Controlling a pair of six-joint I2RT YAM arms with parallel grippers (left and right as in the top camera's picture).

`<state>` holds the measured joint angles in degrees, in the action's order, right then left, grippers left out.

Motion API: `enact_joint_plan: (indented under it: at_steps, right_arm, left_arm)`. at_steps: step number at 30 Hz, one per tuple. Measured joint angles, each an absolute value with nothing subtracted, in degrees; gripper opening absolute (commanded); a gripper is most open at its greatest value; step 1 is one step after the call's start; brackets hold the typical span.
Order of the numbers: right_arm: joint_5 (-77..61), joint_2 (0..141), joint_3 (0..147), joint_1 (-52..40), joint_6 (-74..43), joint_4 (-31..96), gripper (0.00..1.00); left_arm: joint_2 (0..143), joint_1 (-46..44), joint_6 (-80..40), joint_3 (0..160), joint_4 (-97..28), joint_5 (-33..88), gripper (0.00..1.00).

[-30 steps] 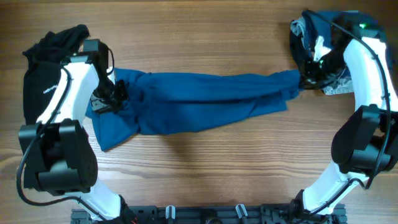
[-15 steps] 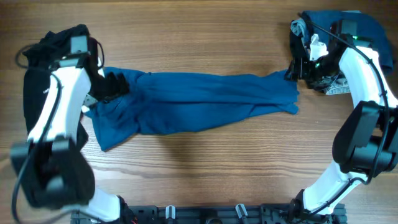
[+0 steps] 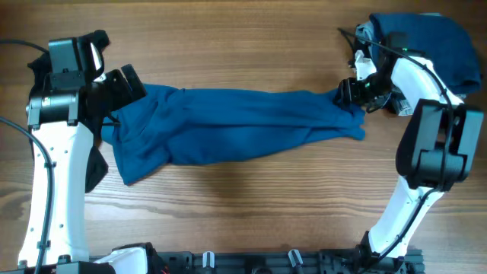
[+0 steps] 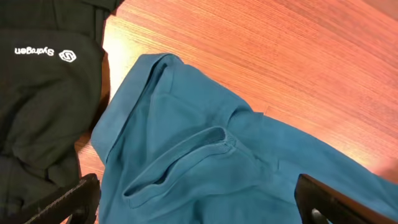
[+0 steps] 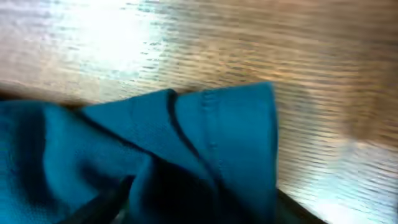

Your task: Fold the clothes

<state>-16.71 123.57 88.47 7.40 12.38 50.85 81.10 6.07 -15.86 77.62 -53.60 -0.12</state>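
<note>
Tabletop [image 3: 251, 221] holds blue shirt [image 3: 236, 125]; left wrist alone shows logoed black garment [image 4: 43, 99].

A robotics lab bench, by all visible signs: two white jointed arms, the left arm [image 3: 53, 175] and the right arm [image 3: 422, 76], rise from a black mounting rail [image 3: 251, 262] at the front edge of a wood-grain table [image 3: 243, 46], with a thin cable [image 3: 23, 44] trailing off. A blue garment [image 3: 243, 125] lies stretched between them. A black logo-printed garment [image 4: 43, 81] and a heap of blue cloth [image 3: 445, 42] sit at the far corners.
</note>
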Motion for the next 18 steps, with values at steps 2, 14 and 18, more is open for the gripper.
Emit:
enact_joint_plan:
  at_steps: [2,14,18]
  right_arm:
    - [-17.15,124.01,88.47,6.55,10.98,50.48,0.04]
    - [-17.89,120.27,93.8,16.95,3.68,62.13,0.04]
    - [-21.34,115.5,95.13,17.91,3.7,62.72,0.04]
  left_arm:
    - [81.1,6.07,-15.86,77.62,-53.54,-0.1,1.0]
    - [81.1,6.07,-16.03,77.62,-53.08,-0.12,1.0]
    - [81.1,6.07,-16.05,77.62,-53.08,-0.12,1.0]
